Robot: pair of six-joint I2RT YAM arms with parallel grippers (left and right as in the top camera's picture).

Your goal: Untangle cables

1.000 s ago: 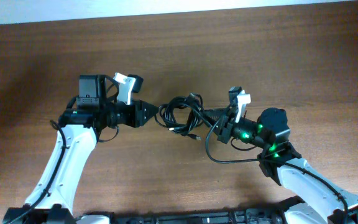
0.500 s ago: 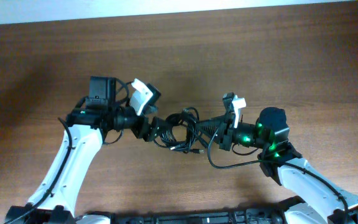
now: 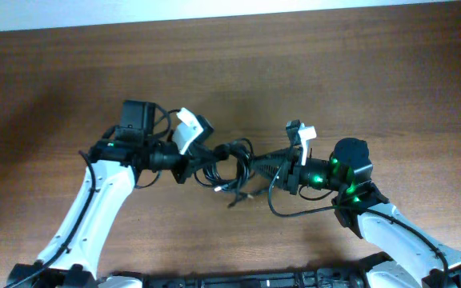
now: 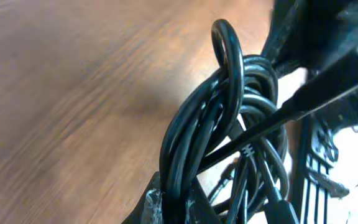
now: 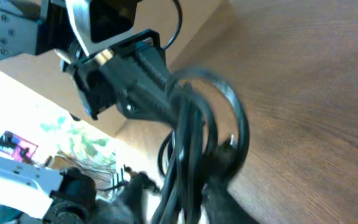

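Overhead: cables (image 3: pixel 229 164) bunching as one knot over the desk (image 3: pixel 334 80); left jaws gripping knot's left side, right jaws opening at its right side. Left wrist: left jaws pinching narrow on looped cables, right jaws just behind knot. Right wrist: blurred, cables running into right jaws, left jaws clamping knot's far side.

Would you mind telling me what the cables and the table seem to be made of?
The cables look sheathed in black rubber or soft plastic: smooth, slightly glossy highlights along tight bends. The table looks like brown wood or wood-look laminate: streaked grain with a low sheen; I cannot tell which.
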